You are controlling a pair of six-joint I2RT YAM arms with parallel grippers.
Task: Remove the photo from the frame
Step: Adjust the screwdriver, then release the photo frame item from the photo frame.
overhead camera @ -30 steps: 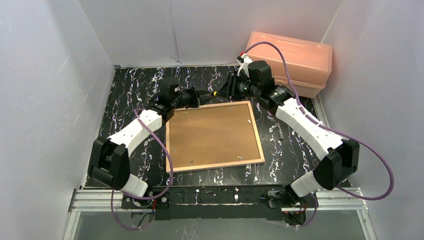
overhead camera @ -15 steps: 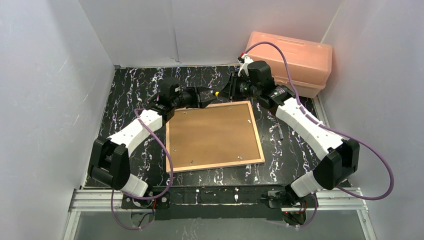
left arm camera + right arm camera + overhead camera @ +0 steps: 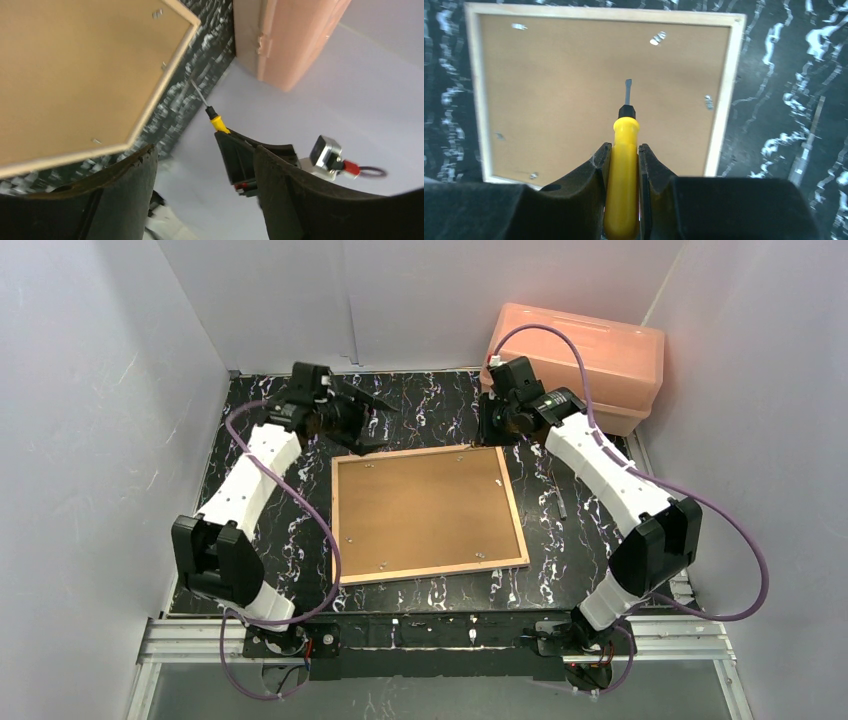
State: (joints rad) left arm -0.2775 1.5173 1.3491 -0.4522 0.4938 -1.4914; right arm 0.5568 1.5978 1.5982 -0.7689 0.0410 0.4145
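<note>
Left gripper (image 3: 378,427) swung away, jaws apart — right gripper (image 3: 624,149) clamps the screwdriver (image 3: 624,132) by the brown-backed frame (image 3: 723,100).

The frame (image 3: 430,572) lies back up, its front hidden under the brown backing board (image 3: 425,510). From above, the metal clips (image 3: 478,554) show as small bright specks. In the left wrist view the frame runs off the left and top edges, and the pink box (image 3: 290,35) is cut off at the top. The screwdriver (image 3: 623,165) handle's end drops off the bottom edge inside the right pincer (image 3: 623,150).
</note>
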